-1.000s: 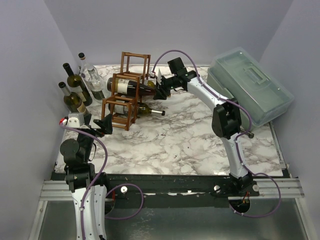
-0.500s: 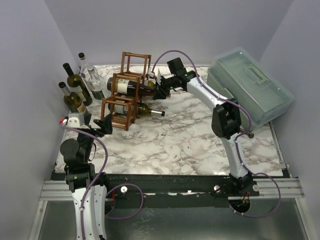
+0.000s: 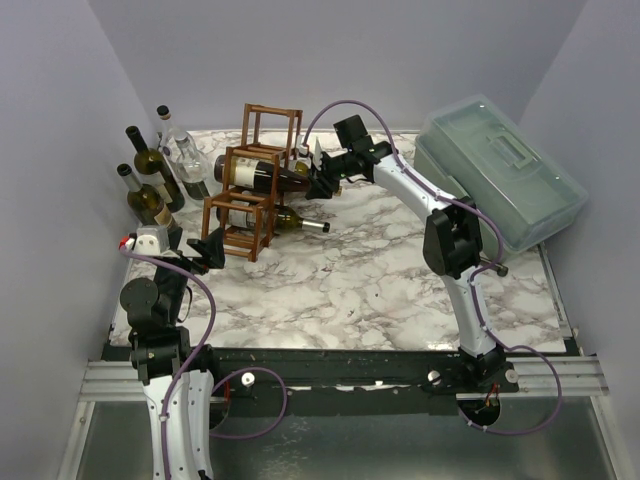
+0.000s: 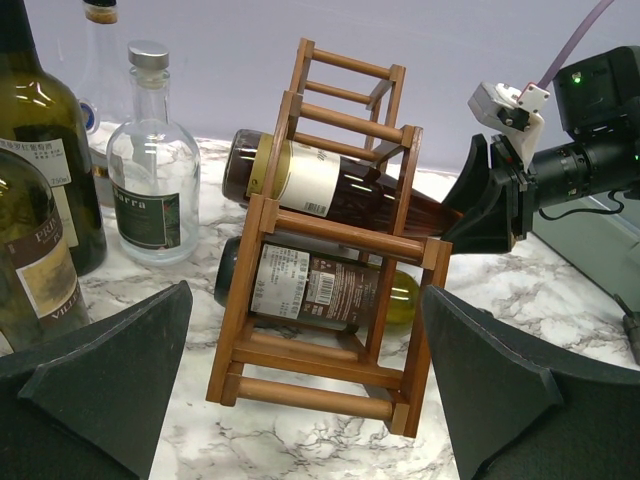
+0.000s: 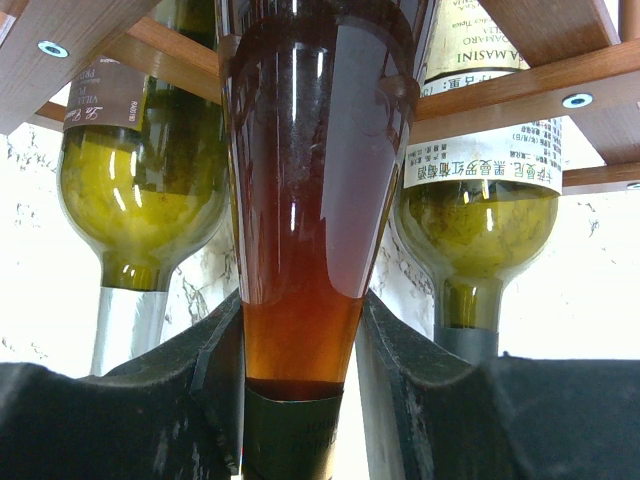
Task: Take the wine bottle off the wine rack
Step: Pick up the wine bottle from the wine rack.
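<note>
Under everything, table [image 3: 380, 280]: white marble-patterned top.
Box [image 3: 500, 185]: clear, lidded, at the far right corner, well apart from the rack.
Rack [image 4: 340, 238]: reddish-brown wooden frame in stepped tiers, standing at the far left of the table.
Right arm: reaches across to the rack's right side.
Standing bottles [image 3: 150, 180]: several upright ones, dark green and clear, left of the rack by the wall.
Wine bottle [image 4: 330, 190]: brown, lying flat in the middle tier, its neck sticking out to the right.
Green bottle [image 4: 320, 290]: lying in the bottom tier, below the wine bottle.
Right gripper [image 5: 300, 330]: clenched on the wine bottle's neck, a finger touching each side.
Left gripper [image 3: 208, 247]: spread wide, holding nothing, near the rack's front but apart from it.
</note>
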`<action>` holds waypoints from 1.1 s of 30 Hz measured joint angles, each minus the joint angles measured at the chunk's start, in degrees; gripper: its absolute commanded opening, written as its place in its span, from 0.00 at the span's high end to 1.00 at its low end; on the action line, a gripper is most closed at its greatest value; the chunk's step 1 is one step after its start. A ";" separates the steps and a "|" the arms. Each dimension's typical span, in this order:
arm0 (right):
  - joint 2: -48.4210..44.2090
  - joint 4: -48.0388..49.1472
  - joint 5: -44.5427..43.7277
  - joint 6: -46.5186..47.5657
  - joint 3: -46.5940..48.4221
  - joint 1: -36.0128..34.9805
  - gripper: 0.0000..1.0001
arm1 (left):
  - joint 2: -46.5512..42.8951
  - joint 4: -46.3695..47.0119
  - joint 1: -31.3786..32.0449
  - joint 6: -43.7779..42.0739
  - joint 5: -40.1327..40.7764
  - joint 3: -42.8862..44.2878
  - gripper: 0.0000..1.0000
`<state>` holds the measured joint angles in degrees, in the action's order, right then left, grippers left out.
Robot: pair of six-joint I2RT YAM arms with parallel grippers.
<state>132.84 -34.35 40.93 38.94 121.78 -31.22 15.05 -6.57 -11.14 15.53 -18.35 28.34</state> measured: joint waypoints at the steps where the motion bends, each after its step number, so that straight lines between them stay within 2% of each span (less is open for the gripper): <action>1: -0.04 0.00 -0.02 0.02 0.00 0.00 1.00 | 0.00 0.00 0.02 0.00 0.00 0.00 0.01; 21: -4.68 -0.20 -0.87 -1.99 -5.18 0.44 1.00 | 0.00 -0.02 0.02 -0.20 0.83 0.00 0.01; 33: -10.86 0.68 -1.49 -2.47 -13.38 1.49 1.00 | 0.00 -0.04 0.02 -0.22 0.92 -0.02 0.01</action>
<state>121.97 -33.67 39.44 36.47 108.40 -29.74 15.05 -6.61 -11.11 15.31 -17.43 28.32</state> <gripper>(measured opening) 0.420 0.987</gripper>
